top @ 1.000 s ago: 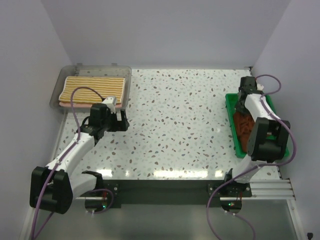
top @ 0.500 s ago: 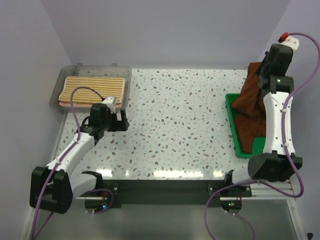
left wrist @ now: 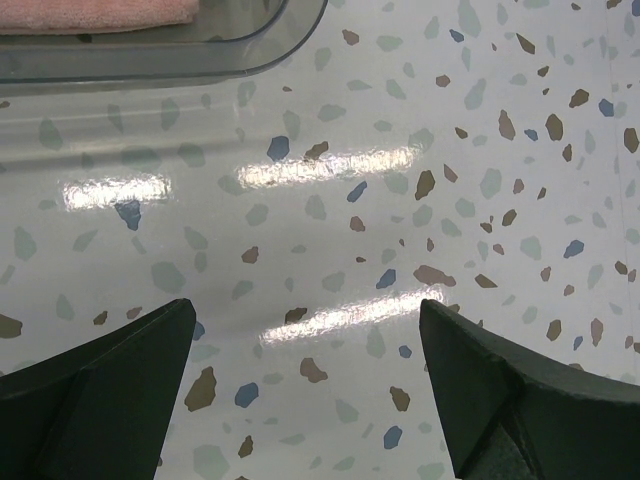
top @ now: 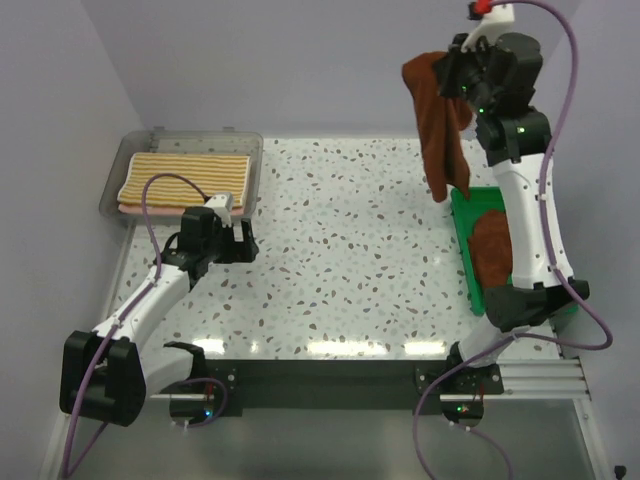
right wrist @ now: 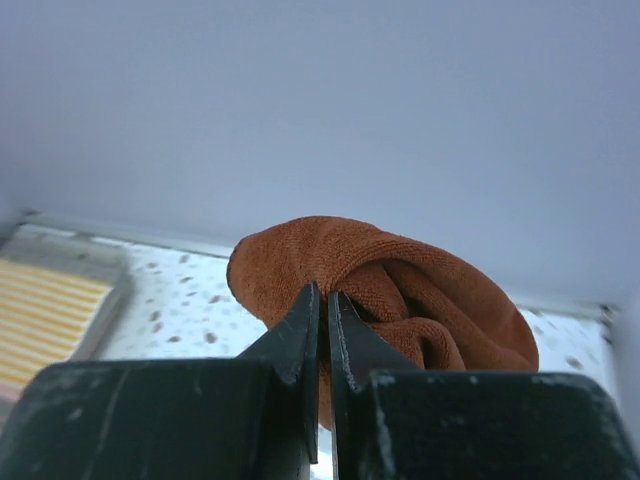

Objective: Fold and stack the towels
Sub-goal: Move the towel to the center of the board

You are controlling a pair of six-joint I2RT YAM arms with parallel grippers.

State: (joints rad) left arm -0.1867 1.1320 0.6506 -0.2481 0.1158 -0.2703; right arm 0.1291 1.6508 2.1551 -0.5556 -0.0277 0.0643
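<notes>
Step in hand: picking up one towel for folding. The right gripper [top: 452, 70] is raised high and pinched shut on a bunched fold at the top of the hanging rust-brown towel [top: 437, 130]. In the wrist view its jaws [right wrist: 322, 300] nearly meet, with cloth [right wrist: 400, 285] squeezed between the tips. The towel dangles straight below the gripper. Its lower end is off the green tray [top: 466, 262] and clear of the table [top: 350, 250].

A second rust-brown towel [top: 492, 245] lies crumpled in the tray, far below the right gripper.

The left gripper [top: 238, 243] is wide open and holds nothing; it hangs low over bare table [left wrist: 305, 320]. Just ahead of its fingers is the clear grey bin [top: 250, 150], with the striped towel [top: 185, 178] folded on top of a pink towel [left wrist: 90, 10].

Progress, as I judge it: two towels look folded and stacked, two rust ones are left.

Next move likely needs the hanging towel carried inward over open table between the arms, then lowered so the free end touches first and the cloth spreads flat. The grip is on a bunch, not a corner, so the towel may land rumpled. The left gripper will probably have to come over and catch an edge to spread it before any fold.
</notes>
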